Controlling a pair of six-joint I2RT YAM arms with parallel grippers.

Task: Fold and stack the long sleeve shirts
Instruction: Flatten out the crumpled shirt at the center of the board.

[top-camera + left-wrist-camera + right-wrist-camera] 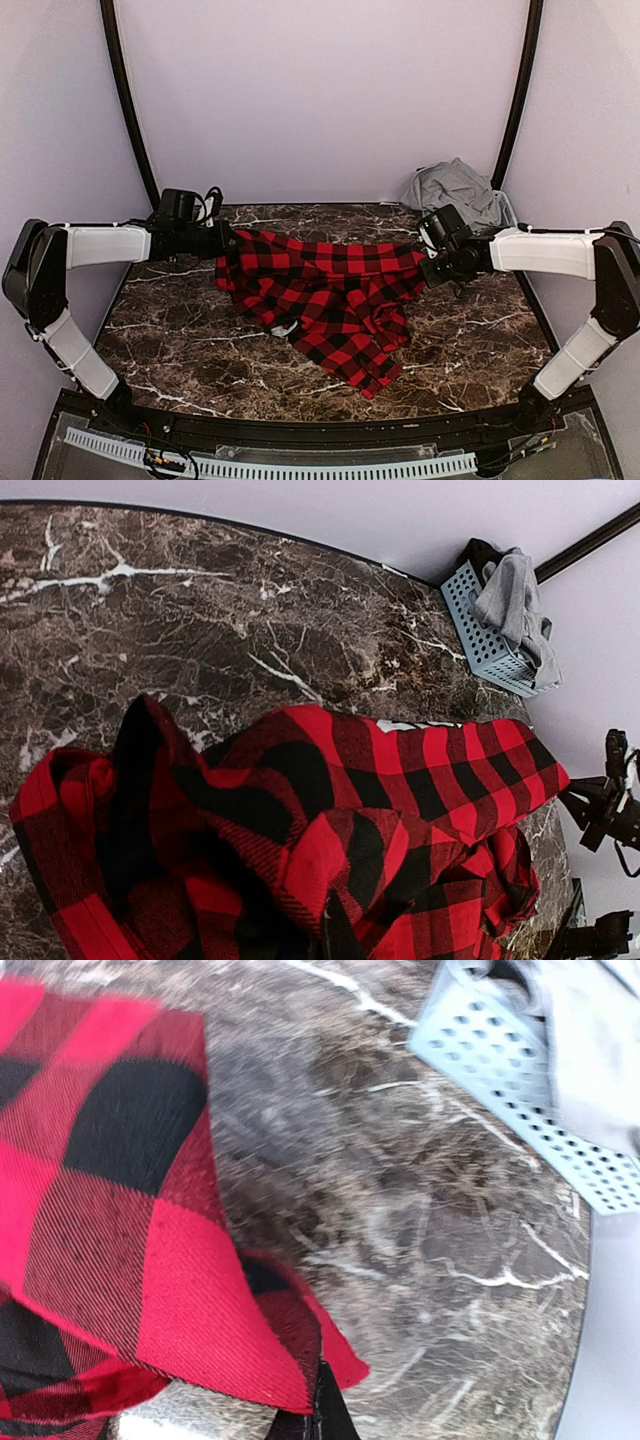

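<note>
A red-and-black check long sleeve shirt [330,290] hangs stretched between my two grippers, and its lower part lies bunched on the marble table [180,340]. My left gripper [225,240] is shut on the shirt's left edge; in the left wrist view the cloth [400,780] bulges over the closed fingertips [335,930]. My right gripper [428,262] is shut on the right edge, and a cloth corner [130,1210] is pinched at its tips [325,1410]. A light grey long sleeve shirt [455,188] lies heaped in the basket.
The pale blue slatted basket [506,208] stands at the table's back right corner, close behind my right gripper. It also shows in the wrist views as the basket [480,630] and the basket [520,1070]. Lilac walls enclose the table.
</note>
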